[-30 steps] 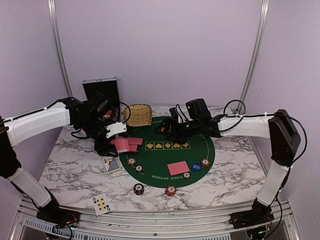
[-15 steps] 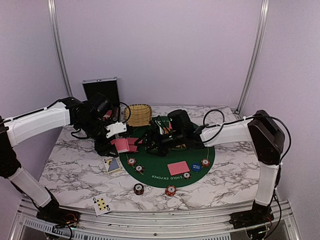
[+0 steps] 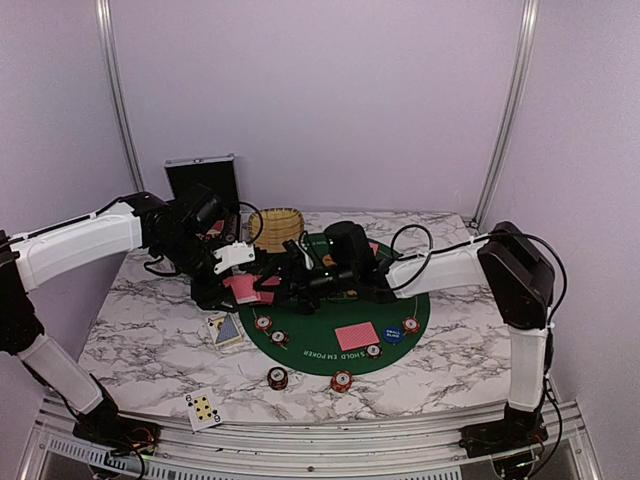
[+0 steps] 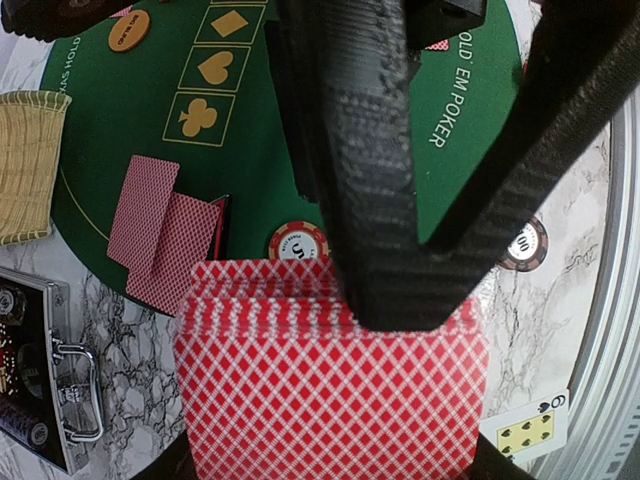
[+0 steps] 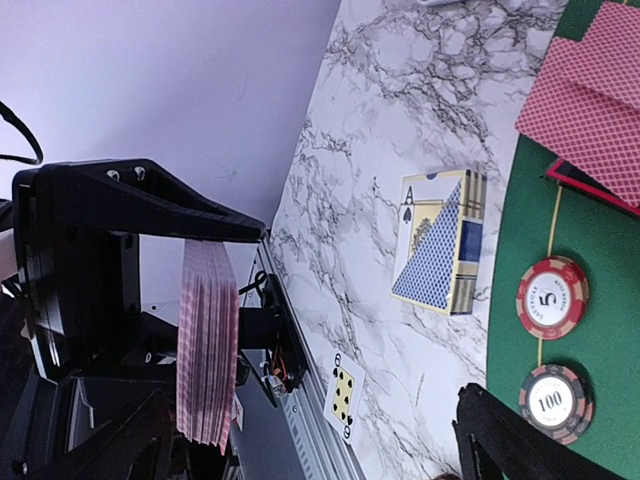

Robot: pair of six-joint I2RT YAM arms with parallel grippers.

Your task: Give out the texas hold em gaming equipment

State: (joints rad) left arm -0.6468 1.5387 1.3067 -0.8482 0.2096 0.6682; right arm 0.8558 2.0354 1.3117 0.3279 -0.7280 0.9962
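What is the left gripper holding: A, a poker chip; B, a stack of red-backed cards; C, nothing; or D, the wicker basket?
B: the left gripper is shut on a stack of red-backed cards, which the right wrist view shows edge-on between its fingers.

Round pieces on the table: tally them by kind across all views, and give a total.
Poker chips: 6
Blue marker disc: 1
Orange marker disc: 1
Total: 8
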